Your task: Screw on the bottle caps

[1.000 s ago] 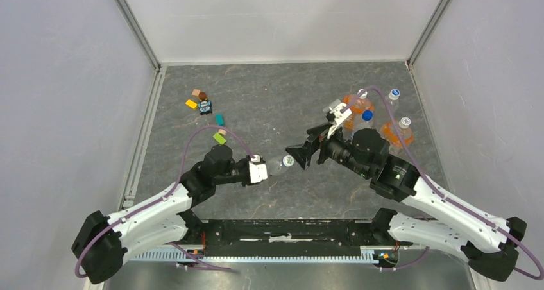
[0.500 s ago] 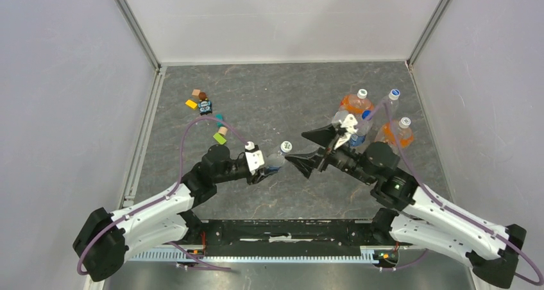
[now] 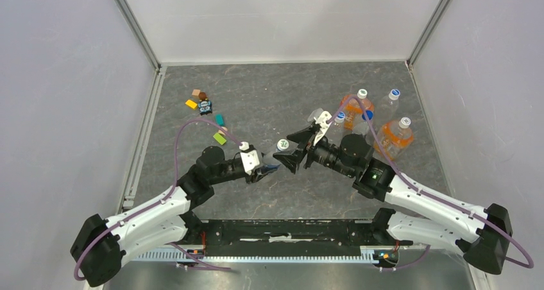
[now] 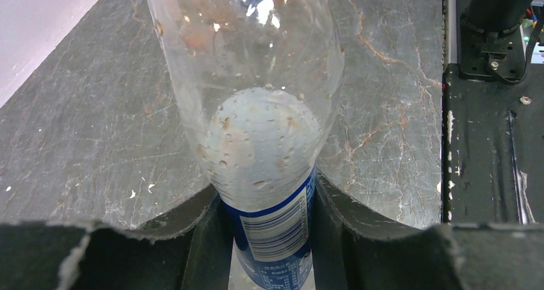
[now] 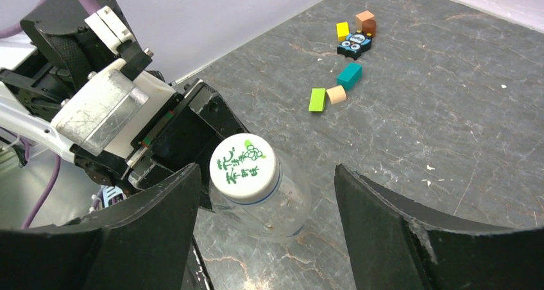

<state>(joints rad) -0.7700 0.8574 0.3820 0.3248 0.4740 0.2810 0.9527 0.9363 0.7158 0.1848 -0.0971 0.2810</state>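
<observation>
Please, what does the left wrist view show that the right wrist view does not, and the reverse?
Only the left wrist view: the blue label band of the bottle, droplets on its inner wall, and a black arm base. Only the right wrist view: the white cap with green print on the bottle's neck, the right end effector open on either side of it, and coloured blocks farther off. Both: the same clear bottle, clamped by the left end effector, and the grey table.

Reaching toward 2 o'clock, the black left gripper (image 3: 269,169) clamps a clear blue-labelled plastic bottle (image 4: 256,110), while the black right gripper (image 3: 292,150), reaching toward 10 o'clock, has its jaws spread wide.
</observation>
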